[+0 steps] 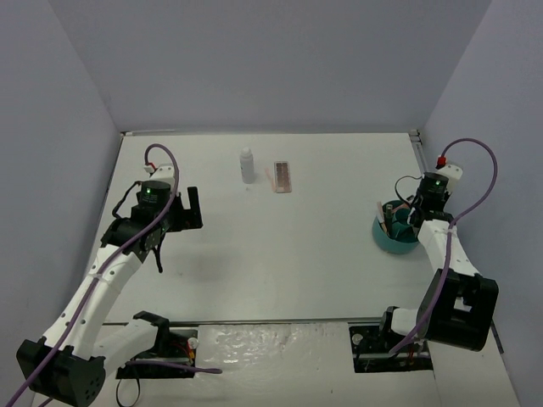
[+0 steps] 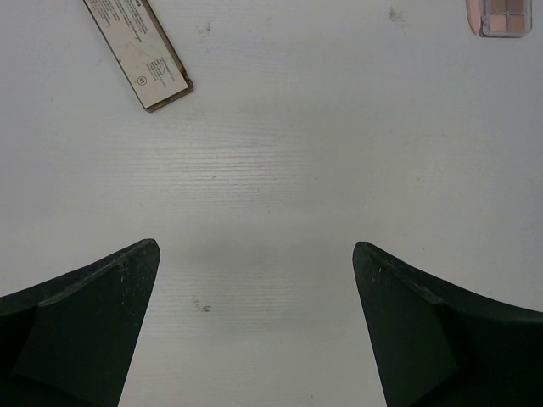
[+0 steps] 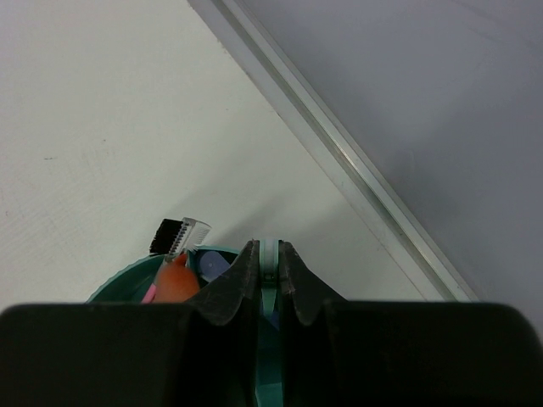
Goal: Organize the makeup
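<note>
A whitish bottle (image 1: 247,166) stood upright at the far middle. A flat brown-pink palette (image 1: 282,177) lay just right of it. Thin sticks (image 3: 176,281) stood tilted inside the teal tub (image 1: 391,244) at right.

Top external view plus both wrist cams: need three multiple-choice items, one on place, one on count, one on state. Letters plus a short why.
1. In the top view, where does the small white plastic bottle stand relative to the flat rectangular brown-pink palette?
A) to its left
B) on top of it
C) to its right

2. How many flat palettes show in the left wrist view?
A) none
B) two
C) four

3. What is the state of the right tool?
A) wide open
B) shut on a thin pale teal piece
C) shut on the bottle

Answers:
1 A: the bottle stands apart, left of the palette.
2 B: a label-backed palette at upper left, a pink-pan palette at upper right.
3 B: the fingers pinch it above the round teal tub; whether it is a stick or a tub part, I cannot tell.
</note>
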`<state>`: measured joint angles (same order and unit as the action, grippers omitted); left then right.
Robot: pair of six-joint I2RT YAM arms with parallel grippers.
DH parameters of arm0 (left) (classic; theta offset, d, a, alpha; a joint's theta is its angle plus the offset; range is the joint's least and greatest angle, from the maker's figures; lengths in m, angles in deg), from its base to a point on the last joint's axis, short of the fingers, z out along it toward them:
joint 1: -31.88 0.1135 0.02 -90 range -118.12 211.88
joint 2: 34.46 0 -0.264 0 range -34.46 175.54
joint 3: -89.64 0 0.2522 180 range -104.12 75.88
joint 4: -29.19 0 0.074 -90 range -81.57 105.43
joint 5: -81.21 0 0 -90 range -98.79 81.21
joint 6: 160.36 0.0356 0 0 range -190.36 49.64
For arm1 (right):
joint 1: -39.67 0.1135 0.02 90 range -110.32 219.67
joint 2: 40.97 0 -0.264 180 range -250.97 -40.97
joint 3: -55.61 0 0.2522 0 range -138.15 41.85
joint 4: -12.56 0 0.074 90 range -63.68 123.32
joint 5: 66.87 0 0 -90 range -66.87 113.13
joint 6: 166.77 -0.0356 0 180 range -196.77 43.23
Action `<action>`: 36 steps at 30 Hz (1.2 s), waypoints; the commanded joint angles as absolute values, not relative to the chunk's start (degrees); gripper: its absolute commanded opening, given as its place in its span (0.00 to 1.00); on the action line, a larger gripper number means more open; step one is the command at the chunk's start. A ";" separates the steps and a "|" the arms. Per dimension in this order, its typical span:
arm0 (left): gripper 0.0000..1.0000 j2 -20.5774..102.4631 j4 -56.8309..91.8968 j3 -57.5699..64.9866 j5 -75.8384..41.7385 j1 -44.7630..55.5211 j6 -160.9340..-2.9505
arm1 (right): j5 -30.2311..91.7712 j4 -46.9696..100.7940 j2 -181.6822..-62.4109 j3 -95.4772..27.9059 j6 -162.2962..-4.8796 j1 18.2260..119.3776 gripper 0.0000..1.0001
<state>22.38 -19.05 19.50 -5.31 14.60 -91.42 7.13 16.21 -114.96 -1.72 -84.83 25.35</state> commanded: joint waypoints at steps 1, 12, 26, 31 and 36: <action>0.97 22.31 -18.05 17.34 -4.31 14.75 -90.40 | 7.42 12.62 -113.47 -1.92 -85.66 25.17 0.08; 0.97 22.36 -17.44 17.78 -5.01 15.49 -90.62 | 11.36 14.76 -109.56 -2.01 -86.49 25.74 0.47; 0.97 28.16 -14.94 15.68 -12.19 15.97 -94.79 | 35.76 16.85 -101.92 -10.80 -87.27 30.51 0.88; 0.97 28.99 -16.54 12.62 -9.78 16.06 -94.13 | 40.57 17.18 -108.08 -16.53 -82.07 41.85 0.91; 0.97 25.26 -15.71 14.35 -3.60 16.15 -92.24 | 36.94 17.10 -121.10 -24.64 -77.68 56.72 0.89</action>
